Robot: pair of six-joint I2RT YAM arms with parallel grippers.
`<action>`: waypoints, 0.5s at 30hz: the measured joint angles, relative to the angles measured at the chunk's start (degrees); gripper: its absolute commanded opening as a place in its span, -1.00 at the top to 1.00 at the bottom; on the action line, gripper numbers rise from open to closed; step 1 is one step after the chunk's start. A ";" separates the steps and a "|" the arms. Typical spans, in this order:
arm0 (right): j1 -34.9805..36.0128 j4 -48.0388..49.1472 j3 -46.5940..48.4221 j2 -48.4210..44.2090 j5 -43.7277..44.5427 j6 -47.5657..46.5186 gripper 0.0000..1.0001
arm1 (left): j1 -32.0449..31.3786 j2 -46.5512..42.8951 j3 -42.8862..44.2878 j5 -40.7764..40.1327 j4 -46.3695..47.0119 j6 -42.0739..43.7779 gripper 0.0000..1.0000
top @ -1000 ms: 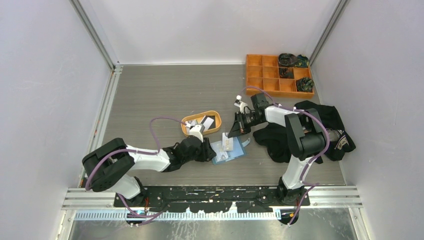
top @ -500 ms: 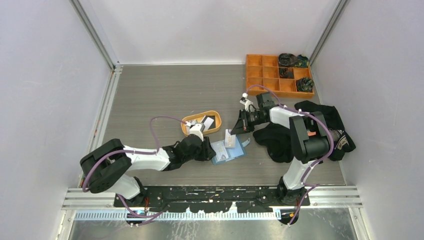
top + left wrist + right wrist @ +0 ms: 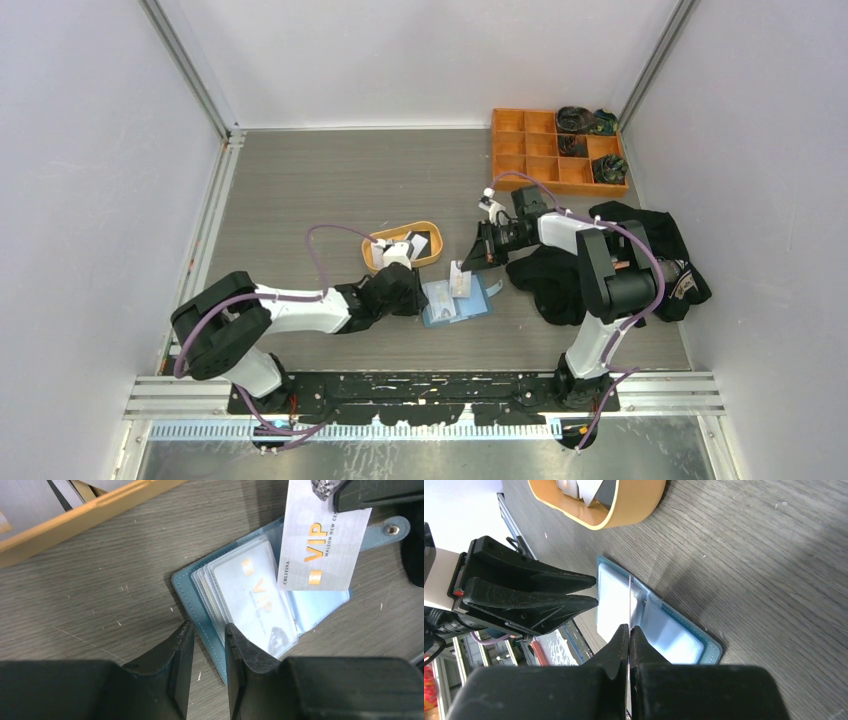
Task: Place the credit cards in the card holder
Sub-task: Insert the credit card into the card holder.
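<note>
The blue card holder (image 3: pixel 455 301) lies open on the table, clear pockets up, one pocket holding a pale VIP card (image 3: pixel 255 595). My right gripper (image 3: pixel 468 262) is shut on a silver VIP credit card (image 3: pixel 322 540), held on edge just above the holder's middle (image 3: pixel 674 635); the fingertips (image 3: pixel 621 635) pinch its top. My left gripper (image 3: pixel 207 625) has its jaws narrowly apart astride the holder's left cover edge (image 3: pixel 197 600), one finger over the pockets, one on the table. More cards (image 3: pixel 415 243) lie in the orange oval tray (image 3: pixel 366 250).
The orange tray sits just behind the holder. An orange compartment box (image 3: pixel 540 150) with dark items is at the back right. A black cloth (image 3: pixel 560 280) lies right of the holder under my right arm.
My right gripper has shifted slightly right and back with the card, which still hangs over the holder. My left gripper has edged a little back along the holder's left edge.
</note>
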 measured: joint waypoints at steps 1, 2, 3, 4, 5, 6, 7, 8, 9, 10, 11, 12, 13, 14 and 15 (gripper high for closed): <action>0.00 0.02 0.00 0.00 0.00 0.09 0.98 | 0.00 0.17 0.39 -0.26 -0.33 0.02 0.46; 0.00 0.11 0.00 0.00 0.02 0.44 0.98 | 0.07 0.46 0.90 -0.81 -0.94 0.17 0.47; 0.00 0.22 -0.02 0.00 0.04 0.94 0.98 | 0.17 0.79 1.25 -0.96 -1.40 0.20 0.48; 0.00 0.50 -0.09 0.00 0.07 1.46 0.98 | 0.35 1.05 1.60 -1.27 -1.73 0.28 0.48; 0.00 0.79 -0.17 0.00 0.11 1.97 0.98 | 0.52 1.22 1.75 -1.51 -2.01 0.37 0.48; 0.00 1.36 -0.46 0.00 0.26 2.62 0.98 | 0.74 1.44 1.75 -1.79 -2.58 0.52 0.48; 0.00 1.73 -0.79 0.00 0.42 3.10 0.98 | 0.90 1.53 1.79 -1.88 -2.60 0.55 0.48; 0.00 2.21 -1.31 0.00 0.61 3.82 0.98 | 1.07 1.57 1.90 -1.95 -2.73 0.72 0.48; -0.02 2.64 -1.95 -0.02 0.83 4.59 0.98 | 1.11 1.57 1.90 -1.92 -2.75 0.85 0.48; -0.09 3.13 -2.69 -0.02 0.96 5.57 0.98 | 1.11 1.57 1.92 -1.90 -2.75 1.18 0.48; -0.15 3.34 -3.23 -0.02 1.03 6.19 0.98 | 1.11 1.57 1.92 -1.90 -2.78 1.40 0.48; -0.44 3.63 -3.91 -0.09 1.16 7.08 0.98 | 1.11 1.53 1.92 -1.86 -2.75 1.62 0.47; -0.66 3.72 -4.55 -0.22 1.22 7.87 0.98 | 1.11 1.44 1.90 -1.75 -2.75 1.81 0.46; -0.85 3.96 -5.11 -0.50 1.29 8.35 0.98 | 1.11 1.11 1.68 -1.31 -2.78 2.16 0.44; -1.16 4.28 -5.92 -1.11 1.38 8.70 0.98 | 1.11 0.90 1.51 -1.16 -2.80 2.36 0.43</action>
